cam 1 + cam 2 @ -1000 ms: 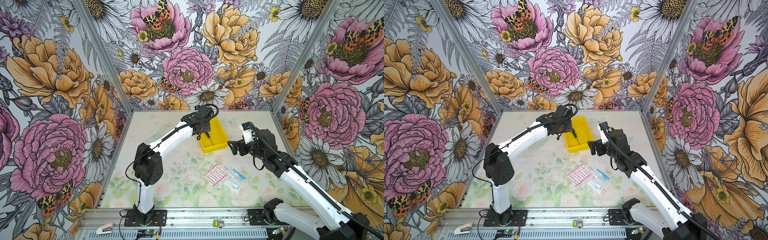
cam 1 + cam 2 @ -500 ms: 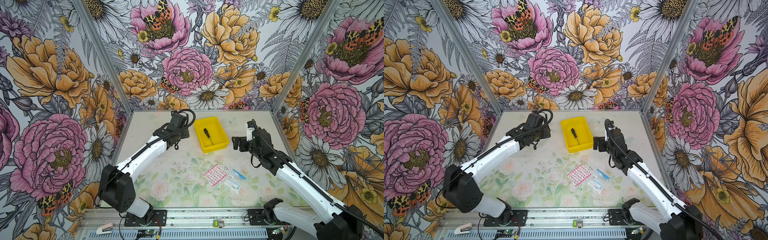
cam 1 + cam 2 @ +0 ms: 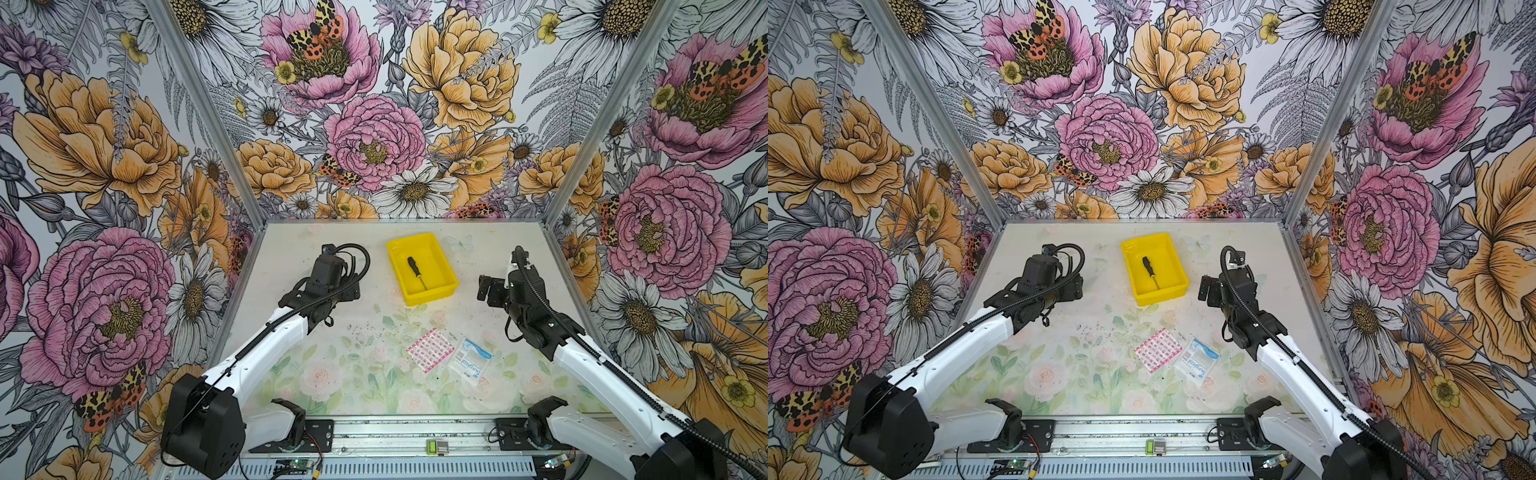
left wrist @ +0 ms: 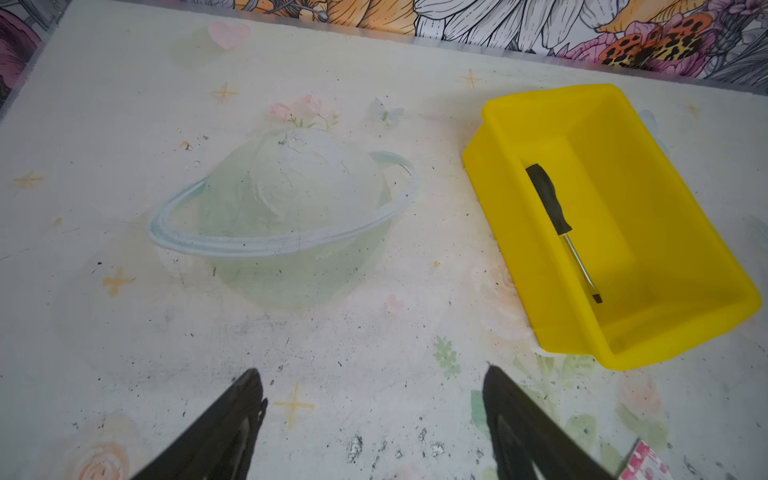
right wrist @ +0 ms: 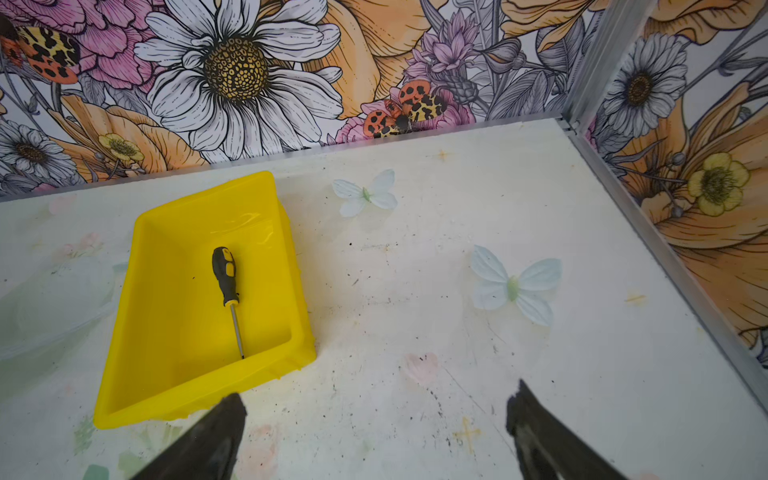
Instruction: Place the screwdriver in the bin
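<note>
Looks like we're basically done: the screwdriver [image 3: 417, 272] lies flat inside the bin [image 3: 430, 296]. Our left end effector [image 4: 372, 382] and right end effector [image 5: 374, 399] hang wide open, empty, either side of it. Next we'd just park the arms.

One screwdriver [image 3: 417, 272], one bin [image 3: 432, 296], two packets [image 3: 430, 350]

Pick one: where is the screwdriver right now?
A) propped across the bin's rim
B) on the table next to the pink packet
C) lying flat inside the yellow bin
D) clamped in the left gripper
C: the screwdriver lies flat on the floor of the bin, clear of the rim, while the left gripper and the right gripper are both open and hold nothing.
</note>
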{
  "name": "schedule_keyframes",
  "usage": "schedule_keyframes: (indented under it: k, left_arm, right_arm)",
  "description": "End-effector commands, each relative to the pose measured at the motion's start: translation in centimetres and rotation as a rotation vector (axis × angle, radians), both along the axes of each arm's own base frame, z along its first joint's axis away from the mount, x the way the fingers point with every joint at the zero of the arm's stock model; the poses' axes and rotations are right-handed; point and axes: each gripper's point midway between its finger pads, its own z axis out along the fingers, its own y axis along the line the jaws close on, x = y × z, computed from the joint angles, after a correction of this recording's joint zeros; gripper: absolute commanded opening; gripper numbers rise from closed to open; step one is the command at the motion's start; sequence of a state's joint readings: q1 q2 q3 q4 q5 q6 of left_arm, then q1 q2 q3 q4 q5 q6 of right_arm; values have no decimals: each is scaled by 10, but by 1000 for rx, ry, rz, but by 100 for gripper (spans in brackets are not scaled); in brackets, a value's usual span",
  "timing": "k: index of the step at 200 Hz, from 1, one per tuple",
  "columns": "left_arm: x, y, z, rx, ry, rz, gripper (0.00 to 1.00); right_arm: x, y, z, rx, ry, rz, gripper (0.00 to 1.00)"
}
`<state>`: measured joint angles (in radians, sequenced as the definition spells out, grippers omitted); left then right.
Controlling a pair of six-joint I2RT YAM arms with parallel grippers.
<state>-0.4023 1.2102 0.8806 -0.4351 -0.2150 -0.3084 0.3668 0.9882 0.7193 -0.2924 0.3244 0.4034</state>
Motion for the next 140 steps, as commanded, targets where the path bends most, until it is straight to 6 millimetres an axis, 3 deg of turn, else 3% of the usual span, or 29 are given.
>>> schedule_keyframes:
  k: [1, 9, 35, 105, 119, 140]
  left_arm:
    - [-1, 2, 14, -26, -73, -14, 91]
    - [-3, 6, 14, -27, -78, -8, 98]
    - [-12, 20, 16, -24, -106, 18, 99]
    - [-33, 116, 9, 74, -287, 388, 99]
    - [-39, 126, -1, 112, -321, 420, 99]
    - [-37, 135, 3, 119, -360, 404, 99]
  right_arm:
    - [3, -17, 8, -39, -57, -68, 99]
    - [5, -19, 5, -59, -53, -71, 99]
    - [16, -29, -8, -96, -30, -96, 99]
    - [48, -60, -33, -139, -53, -136, 99]
    - [51, -70, -38, -143, -57, -160, 99]
    - [58, -78, -44, -115, -76, -169, 100]
